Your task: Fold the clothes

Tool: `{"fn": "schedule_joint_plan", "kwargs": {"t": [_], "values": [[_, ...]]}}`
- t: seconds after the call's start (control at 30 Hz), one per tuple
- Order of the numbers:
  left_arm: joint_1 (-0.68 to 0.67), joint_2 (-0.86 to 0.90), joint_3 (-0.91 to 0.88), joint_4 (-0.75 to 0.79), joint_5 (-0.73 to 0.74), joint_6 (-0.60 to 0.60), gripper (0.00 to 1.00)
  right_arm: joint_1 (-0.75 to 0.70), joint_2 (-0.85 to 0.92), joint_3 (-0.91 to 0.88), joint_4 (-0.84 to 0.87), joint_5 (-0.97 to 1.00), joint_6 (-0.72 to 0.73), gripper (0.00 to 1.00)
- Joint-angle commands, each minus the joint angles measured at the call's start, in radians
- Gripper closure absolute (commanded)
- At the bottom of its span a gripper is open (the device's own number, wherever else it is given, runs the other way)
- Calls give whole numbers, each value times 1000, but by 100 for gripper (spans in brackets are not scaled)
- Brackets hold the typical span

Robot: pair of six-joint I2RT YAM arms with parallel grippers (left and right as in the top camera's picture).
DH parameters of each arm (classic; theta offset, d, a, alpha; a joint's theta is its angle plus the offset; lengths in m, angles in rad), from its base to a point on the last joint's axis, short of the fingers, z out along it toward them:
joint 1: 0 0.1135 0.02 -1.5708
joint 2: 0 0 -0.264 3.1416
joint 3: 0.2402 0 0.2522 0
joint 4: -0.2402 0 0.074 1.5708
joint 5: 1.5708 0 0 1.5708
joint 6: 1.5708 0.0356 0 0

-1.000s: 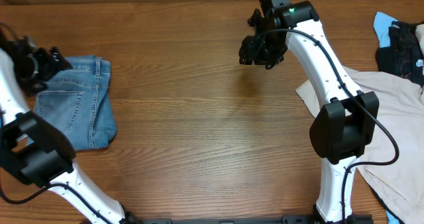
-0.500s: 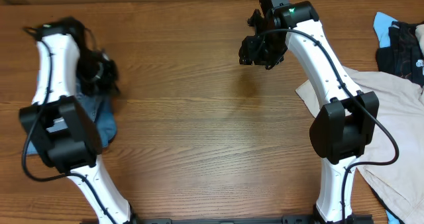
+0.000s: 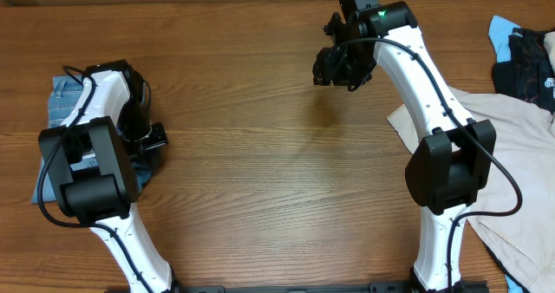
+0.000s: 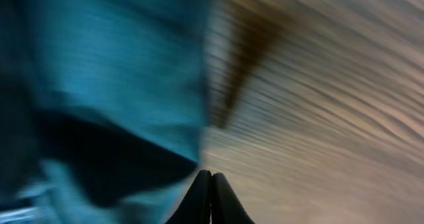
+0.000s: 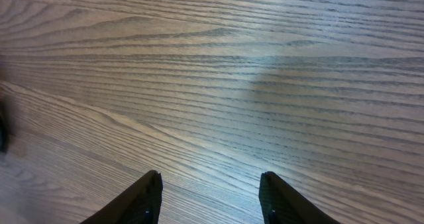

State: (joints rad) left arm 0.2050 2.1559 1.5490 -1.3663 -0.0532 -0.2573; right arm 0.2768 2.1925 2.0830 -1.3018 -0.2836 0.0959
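Left hand [image 4: 211,177] pinched empty beside the jeans [image 4: 112,65] edge; right hand [image 5: 209,179] spread above table [image 5: 212,65].

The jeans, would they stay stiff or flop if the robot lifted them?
Probably floppy: the jeans lie in soft, rumpled layers, so they'd likely droop from one pinch. Pushed, they'd probably bunch or slide on the smooth wooden table, not roll.

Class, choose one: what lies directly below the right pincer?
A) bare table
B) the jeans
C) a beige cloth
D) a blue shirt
A: in the right wrist view the open right pincer has only bare wooden table beneath it; the jeans lie at the other side of the table.
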Motion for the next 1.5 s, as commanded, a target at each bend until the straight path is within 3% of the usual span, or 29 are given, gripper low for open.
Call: {"fn": "schedule_joint_plan", "kwargs": {"t": [0.0,0.23,1.1,1.27,1.47], "values": [[9,-24,-5,30,-216,-110,96,4,-25,19,1,3,-14,49],[10,-24,-18,151,-243,-109,96,4,-25,19,-4,3,-14,49],[150,-24,-13,540,-208,190,96,4,-25,19,-10,2,-13,49],[157,-25,68,470,-97,232,96,4,-25,19,-10,2,-13,49],[101,-25,229,272,23,235,96,4,-25,19,-13,3,-13,49]]}}
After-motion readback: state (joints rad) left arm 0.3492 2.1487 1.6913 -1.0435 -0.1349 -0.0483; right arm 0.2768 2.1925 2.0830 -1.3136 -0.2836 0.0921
